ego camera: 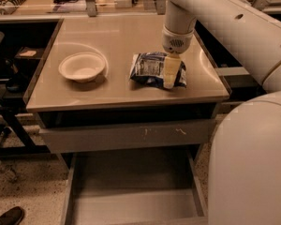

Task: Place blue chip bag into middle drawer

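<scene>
The blue chip bag [147, 67], dark-blue foil with a white label panel, lies flat on the tabletop right of centre. My gripper [171, 78] comes straight down from the white arm and sits on the bag's right half, touching or just above it. The middle drawer [131, 205], a wide grey metal tray with a flat floor and low side walls, is pulled open below the table's front edge and holds nothing I can see.
A white round bowl [82, 67] sits on the left of the tabletop [112, 36]. A grey drawer front with pale scuff marks [126, 136] lies under the table edge. My white arm fills the right side. A shoe [7, 216] is on the floor, lower left.
</scene>
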Robot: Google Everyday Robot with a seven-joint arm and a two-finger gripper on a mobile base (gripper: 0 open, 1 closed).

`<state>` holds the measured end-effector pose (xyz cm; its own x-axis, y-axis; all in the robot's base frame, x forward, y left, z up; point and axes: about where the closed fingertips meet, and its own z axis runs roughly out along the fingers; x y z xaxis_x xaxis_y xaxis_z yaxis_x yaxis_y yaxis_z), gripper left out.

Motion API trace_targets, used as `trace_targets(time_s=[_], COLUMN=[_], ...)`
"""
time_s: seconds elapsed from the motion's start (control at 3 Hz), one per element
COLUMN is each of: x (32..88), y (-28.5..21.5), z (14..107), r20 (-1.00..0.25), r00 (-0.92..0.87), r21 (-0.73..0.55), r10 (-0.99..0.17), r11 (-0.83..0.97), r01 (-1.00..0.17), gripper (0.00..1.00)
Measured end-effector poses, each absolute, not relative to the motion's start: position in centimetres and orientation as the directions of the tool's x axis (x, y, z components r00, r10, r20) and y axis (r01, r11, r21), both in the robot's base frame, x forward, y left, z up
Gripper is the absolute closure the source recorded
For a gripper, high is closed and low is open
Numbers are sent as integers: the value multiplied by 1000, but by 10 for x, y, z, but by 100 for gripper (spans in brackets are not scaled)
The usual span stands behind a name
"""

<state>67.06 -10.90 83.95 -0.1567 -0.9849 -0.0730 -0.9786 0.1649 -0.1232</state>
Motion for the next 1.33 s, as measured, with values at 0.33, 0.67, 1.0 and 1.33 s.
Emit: trace_targets(time_s=[0.33,0.67,1.0,1.33], x=[671,671,671,670], y=[-109,-109,-109,-106], z=[840,840,840,854], r20=[-73,-73,-73,-52], r00=[-157,-157,-156,-135], r21=[-123,-123,-124,-169], r10=[-985,-985,-985,-989], r11=[165,165,165,142], r01=[-979,-979,-979,-975], gripper=[43,66,89,100])
